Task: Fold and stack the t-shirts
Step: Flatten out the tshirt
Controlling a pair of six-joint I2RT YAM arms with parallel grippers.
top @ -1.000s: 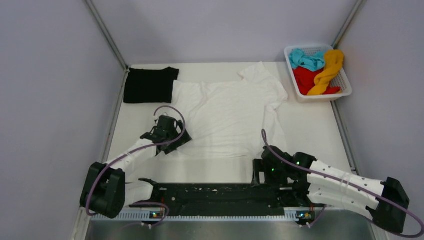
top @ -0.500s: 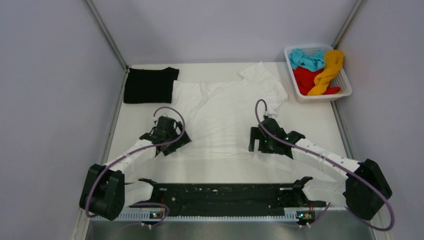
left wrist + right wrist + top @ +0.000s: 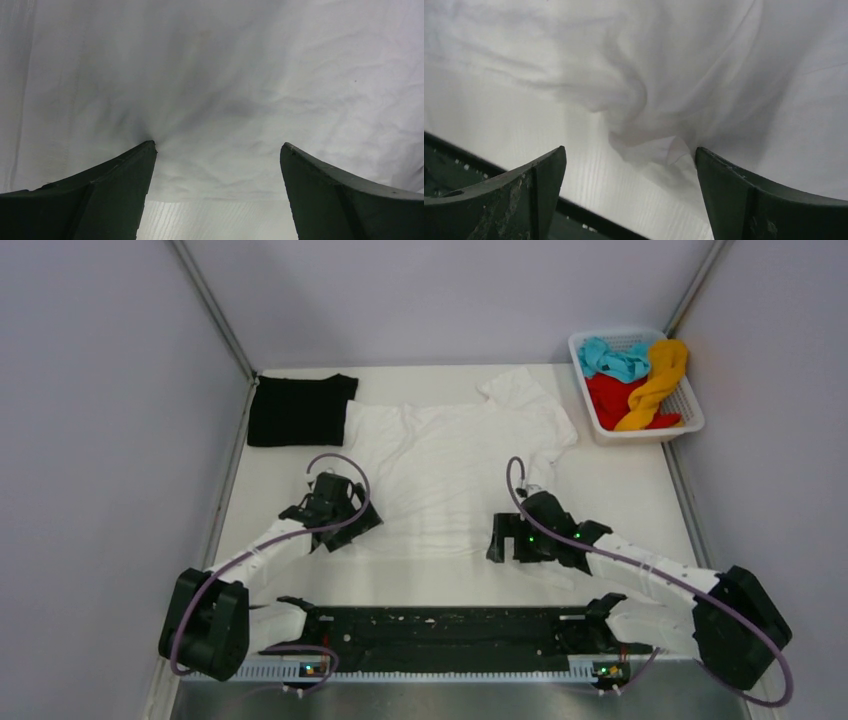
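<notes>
White t-shirt (image 3: 450,465) has its near hem under left claw (image 3: 217,144) and right claw (image 3: 629,149), both spread wide.

No writing, label, brand mark, number or sign can be read in any view; the white t-shirt (image 3: 450,465), black t-shirt (image 3: 298,412) and basket (image 3: 645,433) are seen unmarked.

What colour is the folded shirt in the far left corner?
The folded shirt is black, best seen from the top external view.
</notes>
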